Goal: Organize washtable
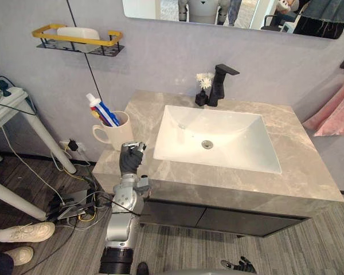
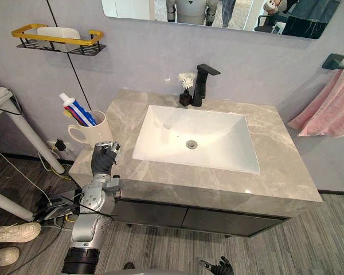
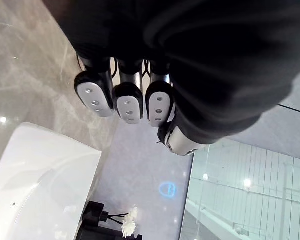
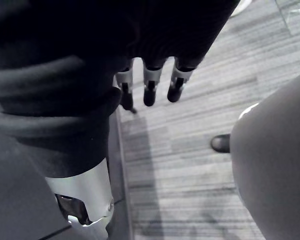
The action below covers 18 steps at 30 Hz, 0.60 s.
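Your left hand (image 1: 131,159) points forward, about level, at the front left corner of the countertop (image 1: 309,166), forearm rising from below the edge and the thumb side of the hand towards the head camera. Its fingers are curled into a loose fist with nothing visible inside them (its own wrist view shows curled fingers and the basin, vase and mirror beyond). The mug (image 1: 116,136), with a toothpaste tube (image 1: 95,103) standing in it, sits just beyond the hand, close but apparently not touching. I judge you are on the approach to the mug, with nothing grasped yet. Next you would need to uncurl the fingers, reach around the mug's body and close without tipping it. Your right hand (image 4: 149,82) hangs low over the floor, fingers straight and relaxed.
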{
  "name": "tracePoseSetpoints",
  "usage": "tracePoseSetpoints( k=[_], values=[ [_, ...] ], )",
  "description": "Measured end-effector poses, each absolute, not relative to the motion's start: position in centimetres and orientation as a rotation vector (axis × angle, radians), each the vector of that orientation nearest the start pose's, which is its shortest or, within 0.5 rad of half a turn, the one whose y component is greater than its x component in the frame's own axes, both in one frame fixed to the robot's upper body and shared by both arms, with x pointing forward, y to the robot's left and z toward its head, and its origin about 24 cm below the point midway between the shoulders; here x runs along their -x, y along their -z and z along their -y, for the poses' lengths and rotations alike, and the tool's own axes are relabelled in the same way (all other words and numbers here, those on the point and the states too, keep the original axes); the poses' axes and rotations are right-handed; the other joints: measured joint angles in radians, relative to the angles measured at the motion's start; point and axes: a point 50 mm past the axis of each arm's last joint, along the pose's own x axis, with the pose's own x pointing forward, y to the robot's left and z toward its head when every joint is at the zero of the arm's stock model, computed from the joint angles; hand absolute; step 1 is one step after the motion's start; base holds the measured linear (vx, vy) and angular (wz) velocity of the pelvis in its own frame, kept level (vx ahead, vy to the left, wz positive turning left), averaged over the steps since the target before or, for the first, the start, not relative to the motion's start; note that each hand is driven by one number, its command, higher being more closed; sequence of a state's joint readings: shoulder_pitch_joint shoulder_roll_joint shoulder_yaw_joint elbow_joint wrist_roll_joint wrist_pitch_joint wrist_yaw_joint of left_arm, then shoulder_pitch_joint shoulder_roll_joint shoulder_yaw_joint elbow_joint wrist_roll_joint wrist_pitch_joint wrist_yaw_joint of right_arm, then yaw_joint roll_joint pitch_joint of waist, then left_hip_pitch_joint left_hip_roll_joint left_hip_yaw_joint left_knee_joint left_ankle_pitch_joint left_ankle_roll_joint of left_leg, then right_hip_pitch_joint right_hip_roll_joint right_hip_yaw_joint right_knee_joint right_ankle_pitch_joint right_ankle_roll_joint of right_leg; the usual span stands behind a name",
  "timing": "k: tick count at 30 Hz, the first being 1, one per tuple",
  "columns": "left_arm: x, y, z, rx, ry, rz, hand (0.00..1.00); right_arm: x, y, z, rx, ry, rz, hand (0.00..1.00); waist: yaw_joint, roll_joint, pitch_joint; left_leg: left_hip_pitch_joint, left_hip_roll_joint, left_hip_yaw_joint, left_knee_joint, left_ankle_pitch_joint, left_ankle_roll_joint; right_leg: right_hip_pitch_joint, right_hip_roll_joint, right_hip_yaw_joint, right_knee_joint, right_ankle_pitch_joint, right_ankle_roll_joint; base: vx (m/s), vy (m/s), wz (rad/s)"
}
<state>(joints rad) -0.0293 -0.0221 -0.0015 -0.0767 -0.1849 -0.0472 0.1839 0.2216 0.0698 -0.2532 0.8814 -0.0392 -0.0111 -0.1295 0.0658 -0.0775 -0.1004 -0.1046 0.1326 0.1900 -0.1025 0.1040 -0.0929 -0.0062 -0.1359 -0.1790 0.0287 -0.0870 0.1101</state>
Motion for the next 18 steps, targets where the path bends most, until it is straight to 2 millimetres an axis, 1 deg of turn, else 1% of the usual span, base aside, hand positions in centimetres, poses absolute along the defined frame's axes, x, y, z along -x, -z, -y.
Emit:
tracePoseSetpoints(
  k=[9, 12, 16, 17, 18],
  values=[
    [-26.7, -7.9, -17.3, 0.204, -0.26, 0.171, 1.0, -7.2, 15.9, 17.0, -0.063, 0.345, -1.087, 0.0, -0.001, 0.0, 0.001, -0.004, 0.003, 0.01, 0.0, 0.001, -0.001, -0.018, 0.003, 0.014, -0.001, 0.007, -0.005, 0.0, 0.0, -0.03],
    [-26.8, -7.8, -17.8, 0.202, -0.283, 0.166, 1.0, -7.2, 15.9, 17.0, -0.063, 0.344, -1.087, 0.0, -0.004, -0.002, 0.001, -0.005, 0.003, 0.013, 0.0, 0.004, 0.0, -0.016, 0.004, 0.017, -0.011, 0.014, -0.006, 0.0, -0.001, -0.04],
    [-26.7, -7.4, -19.2, 0.202, -0.355, 0.144, 1.0, -7.2, 15.9, 16.9, -0.061, 0.336, -1.086, 0.0, -0.009, -0.002, 0.001, -0.002, 0.008, 0.019, 0.0, 0.004, 0.0, -0.016, 0.01, 0.024, -0.014, 0.017, -0.007, -0.01, -0.01, -0.05],
    [-26.6, -7.4, -19.6, 0.201, -0.373, 0.145, 1.0, -7.3, 15.9, 16.9, -0.061, 0.334, -1.085, 0.0, -0.019, -0.002, 0.002, -0.002, 0.009, 0.02, 0.0, 0.004, -0.001, -0.016, 0.011, 0.026, -0.015, 0.018, -0.008, -0.01, -0.013, -0.03],
    [-26.6, -7.4, -19.8, 0.198, -0.378, 0.146, 1.0, -7.3, 15.9, 16.8, -0.059, 0.329, -1.083, 0.0, -0.022, -0.002, 0.002, -0.002, 0.009, 0.021, 0.0, 0.004, -0.001, -0.016, 0.012, 0.026, -0.015, 0.018, -0.008, -0.02, -0.012, -0.03]
  ],
)
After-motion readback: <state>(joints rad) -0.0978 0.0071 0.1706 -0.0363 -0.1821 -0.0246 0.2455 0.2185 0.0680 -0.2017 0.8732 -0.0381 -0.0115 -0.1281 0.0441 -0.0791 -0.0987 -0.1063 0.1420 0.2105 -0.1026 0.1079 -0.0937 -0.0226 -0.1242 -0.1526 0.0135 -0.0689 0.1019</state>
